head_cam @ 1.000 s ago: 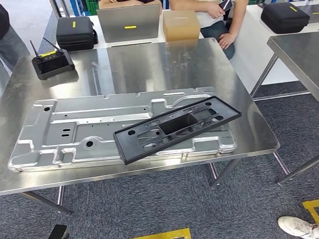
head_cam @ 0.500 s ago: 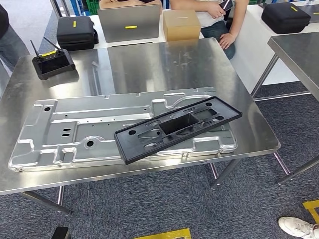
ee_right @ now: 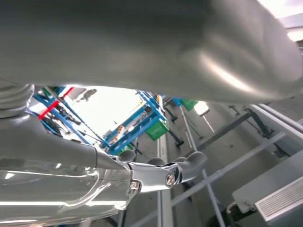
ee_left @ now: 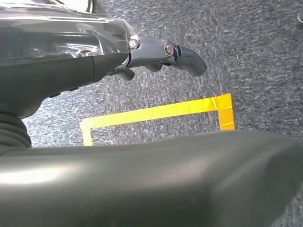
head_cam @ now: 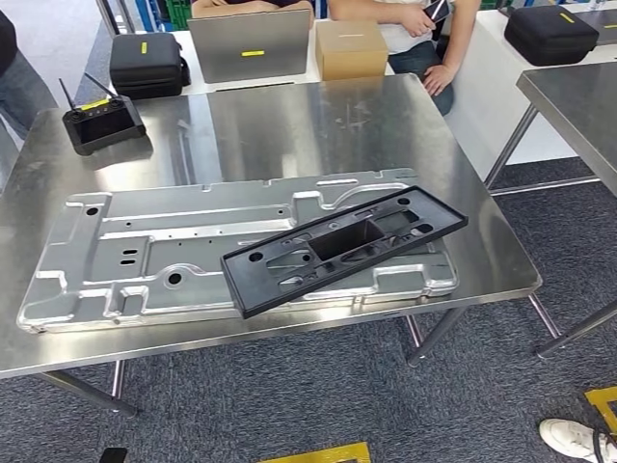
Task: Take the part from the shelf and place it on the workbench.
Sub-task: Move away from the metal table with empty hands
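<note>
A long black plastic part with several cut-outs lies at a slant on the steel workbench. It rests across the right end of a large stamped metal plate. No hand touches it. In the left wrist view my left hand hangs over grey carpet with its fingers stretched out and nothing in them. My right hand also has straight fingers and holds nothing, with table legs and blue racks behind it.
At the workbench's far left sits a black remote controller. Behind it are a black case, a laptop, a cardboard box and seated people. Another steel table stands to the right. A person's shoe and yellow floor tape are below.
A dark tip at the lower left edge of the head view has sunk almost out of the picture. The black part and the plate have not moved.
</note>
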